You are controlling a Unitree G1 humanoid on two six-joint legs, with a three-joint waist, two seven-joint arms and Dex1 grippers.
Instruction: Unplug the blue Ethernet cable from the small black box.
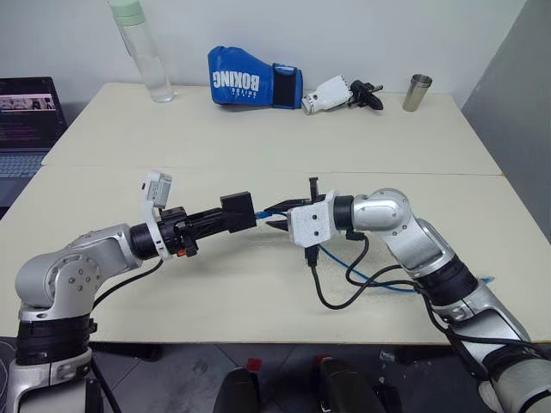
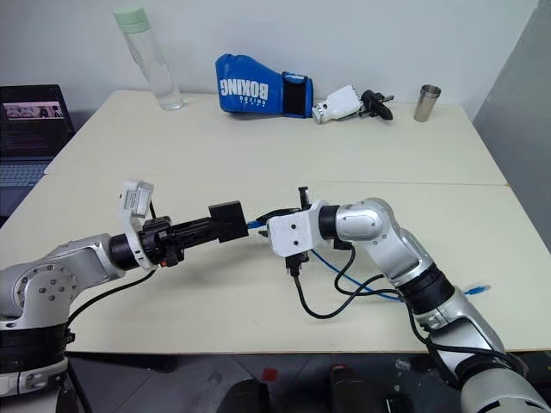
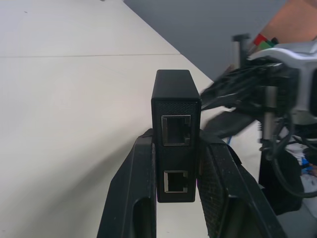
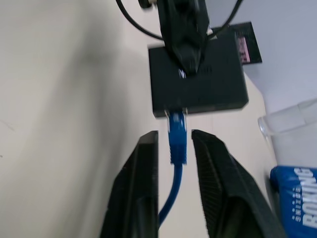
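We held the flat matte small black box (image 3: 176,134) clamped in the left gripper (image 3: 176,198); right gripper (image 4: 174,148) fingers stood slightly apart around the blue Ethernet cable (image 4: 177,136) plug, still seated.

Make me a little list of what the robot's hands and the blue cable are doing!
left gripper: shut on the small black box, held above the table
right gripper: fingers either side of the plug, a gap on each side
blue Ethernet cable: plug still in the box's port
back of table: boxing glove, bottle, metal cup
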